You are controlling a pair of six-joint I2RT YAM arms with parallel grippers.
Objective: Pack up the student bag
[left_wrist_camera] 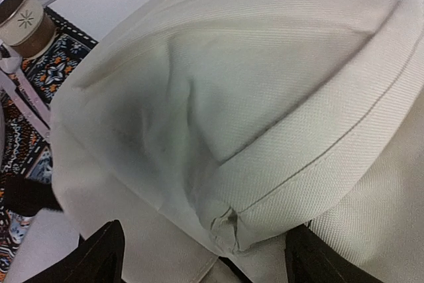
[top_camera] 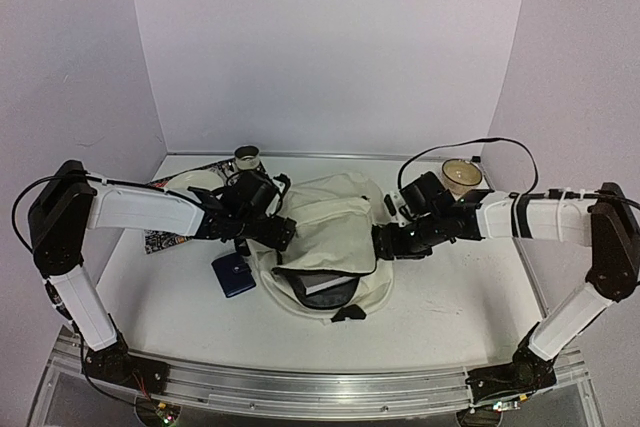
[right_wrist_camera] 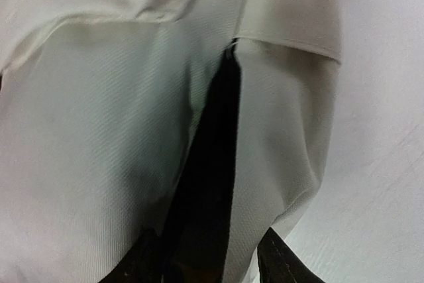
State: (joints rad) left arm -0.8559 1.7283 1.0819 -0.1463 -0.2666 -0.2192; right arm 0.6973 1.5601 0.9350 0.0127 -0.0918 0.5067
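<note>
Where the bag (top_camera: 330, 217) lies mid-counter (top_camera: 450, 317) between both arms, mouth gaping toward the near edge, left hand (left_wrist_camera: 205, 256) sits released, fingers spread astride a seam fold, while right hand (right_wrist_camera: 209, 263) grasps the bag's right side at a black strap (right_wrist_camera: 212, 164).

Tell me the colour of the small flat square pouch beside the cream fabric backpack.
Dark navy blue; the small flat square pouch shows best in the top external view.
</note>
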